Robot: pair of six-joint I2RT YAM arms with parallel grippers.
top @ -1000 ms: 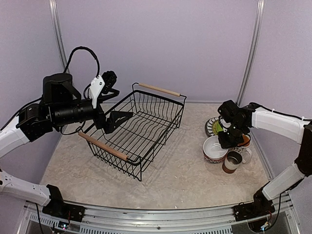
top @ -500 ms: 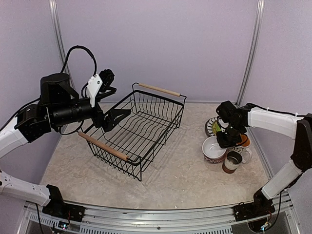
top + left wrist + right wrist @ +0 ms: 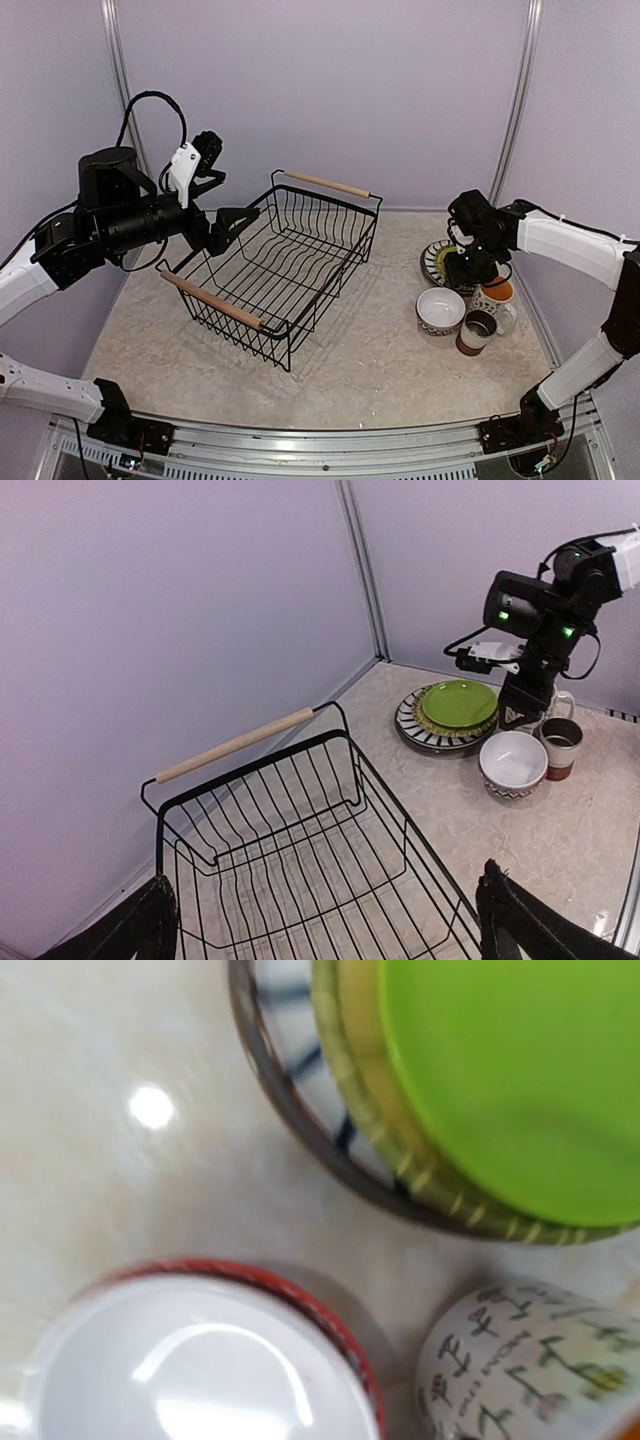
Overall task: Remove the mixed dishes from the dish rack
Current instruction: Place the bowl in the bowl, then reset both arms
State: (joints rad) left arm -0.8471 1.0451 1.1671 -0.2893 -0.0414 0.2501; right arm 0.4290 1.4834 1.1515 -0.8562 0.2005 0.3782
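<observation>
Dish rack with dishes standing outside it, on the table to its right.
Rack (image 3: 212, 299) left of centre; left gripper (image 3: 238, 220) held above its far-left rim, fingers (image 3: 520, 928) wide apart. Plates (image 3: 436, 262) (green stacked on striped), bowl (image 3: 440, 308), orange-lined mug (image 3: 495, 294) and brown mug (image 3: 478, 331) clustered together. Right gripper (image 3: 468, 268) above the plates; spread cannot be told.

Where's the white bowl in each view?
Top external: the bowl sits right of centre, on the near side of the plate stack.
Left wrist: it is at the right, below the plate stack in the picture.
Right wrist: it is at the bottom left, cut off by the frame edge.
Shared landmark: the green plate, on top of the stack next to the bowl in all three views.
</observation>
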